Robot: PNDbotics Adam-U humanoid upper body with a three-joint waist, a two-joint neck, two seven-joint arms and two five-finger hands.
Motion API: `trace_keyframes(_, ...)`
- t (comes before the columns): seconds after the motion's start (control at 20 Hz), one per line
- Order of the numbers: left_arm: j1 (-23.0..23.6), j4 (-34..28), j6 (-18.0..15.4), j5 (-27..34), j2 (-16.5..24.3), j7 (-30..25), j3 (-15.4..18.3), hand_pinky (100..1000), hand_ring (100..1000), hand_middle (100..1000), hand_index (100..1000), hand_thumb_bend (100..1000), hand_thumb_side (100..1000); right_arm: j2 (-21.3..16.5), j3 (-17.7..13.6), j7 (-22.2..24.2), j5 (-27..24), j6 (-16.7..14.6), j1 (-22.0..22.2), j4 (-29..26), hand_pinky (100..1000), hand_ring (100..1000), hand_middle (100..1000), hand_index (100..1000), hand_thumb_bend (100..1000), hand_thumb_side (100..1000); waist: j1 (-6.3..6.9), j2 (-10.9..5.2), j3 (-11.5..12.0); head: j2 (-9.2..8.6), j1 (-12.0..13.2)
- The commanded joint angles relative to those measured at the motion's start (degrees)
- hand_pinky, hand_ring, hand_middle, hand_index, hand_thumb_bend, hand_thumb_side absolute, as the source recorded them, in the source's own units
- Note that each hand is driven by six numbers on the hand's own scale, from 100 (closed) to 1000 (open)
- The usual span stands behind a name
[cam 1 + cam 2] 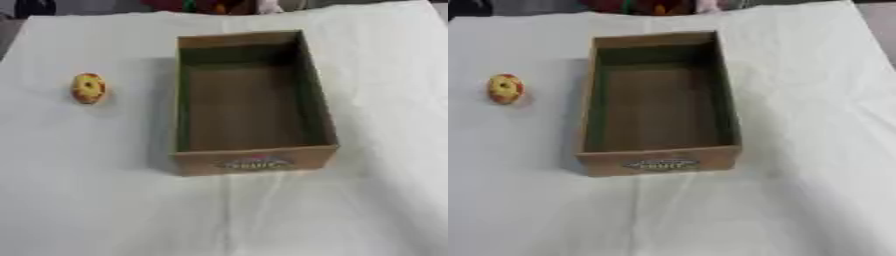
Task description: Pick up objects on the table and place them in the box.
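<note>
Brown cardboard forms the open box (254, 162), which sits in the middle of the table (79, 200) on a white cloth (815, 100), with a printed label on its near wall. Nothing shows inside it. A small round yellow object with red spots (87, 88) lies on the cloth well to the box's left. Neither robot hand appears in either view, so their state cannot be told.

I see the surface (96, 200) covered by a white cloth with soft creases, filling nearly the whole frame. Light is even and diffuse. Along the top edge, a dark strip with blurred red and dark shapes (206, 5); I cannot identify them.
</note>
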Motion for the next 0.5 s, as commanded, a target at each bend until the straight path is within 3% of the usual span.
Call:
trace_keyframes(0.05, -3.9, 4.1, 2.8, -9.2, 4.7, -6.2, -1.4, 534, 607, 641, 792, 100, 835, -1.2, -0.5, 0.3, -0.1, -0.1, -0.5, -0.8, 617, 631, 757, 844, 100, 857, 0.01, -1.62, -0.3, 0.04, 0.4)
trace_keyframes(0.1, -5.3, 6.1, 3.3, -12.8, 5.5, -8.9, -2.0, 535, 612, 650, 797, 100, 831, -1.2, -0.4, 0.4, -0.1, -0.1, -0.5, -0.8, 617, 631, 757, 844, 100, 857, 0.09, -1.67, -0.4, 0.04, 0.5)
trace_keyframes(0.15, -6.7, 8.1, 3.5, -16.4, 6.2, -12.0, -2.7, 535, 619, 659, 803, 139, 729, -1.3, -0.3, 0.5, -0.2, -0.1, -0.6, -0.8, 617, 631, 757, 844, 100, 853, 0.19, -1.71, -0.6, 0.07, 0.7)
trace_keyframes(0.2, -8.1, 10.1, 3.5, -19.9, 6.6, -15.3, -3.4, 535, 622, 663, 807, 100, 828, -1.3, -0.2, 0.6, -0.2, -0.1, -0.7, -0.8, 617, 631, 757, 844, 100, 857, 0.28, -1.74, -0.8, 0.12, 0.8)
trace_keyframes(0.3, -10.8, 14.3, 2.7, -25.9, 7.3, -21.7, -5.0, 535, 630, 677, 820, 100, 793, -1.4, 0.0, 0.8, -0.3, 0.0, -0.8, -0.8, 617, 631, 757, 844, 100, 858, 0.50, -1.79, -1.2, 0.22, 1.1)
trace_keyframes(0.35, -12.0, 16.3, 2.1, -28.5, 7.4, -24.8, -5.7, 534, 634, 682, 825, 100, 840, -1.4, 0.1, 1.0, -0.3, 0.0, -0.9, -0.8, 617, 631, 757, 844, 100, 858, 0.60, -1.80, -1.4, 0.24, 1.3)
trace_keyframes(0.5, -15.2, 22.5, -0.4, -34.8, 7.4, -33.8, -7.9, 536, 650, 701, 842, 100, 855, -1.4, 0.3, 1.3, -0.4, 0.1, -1.1, -0.8, 617, 630, 756, 844, 100, 858, 0.86, -1.80, -2.0, 0.24, 1.6)
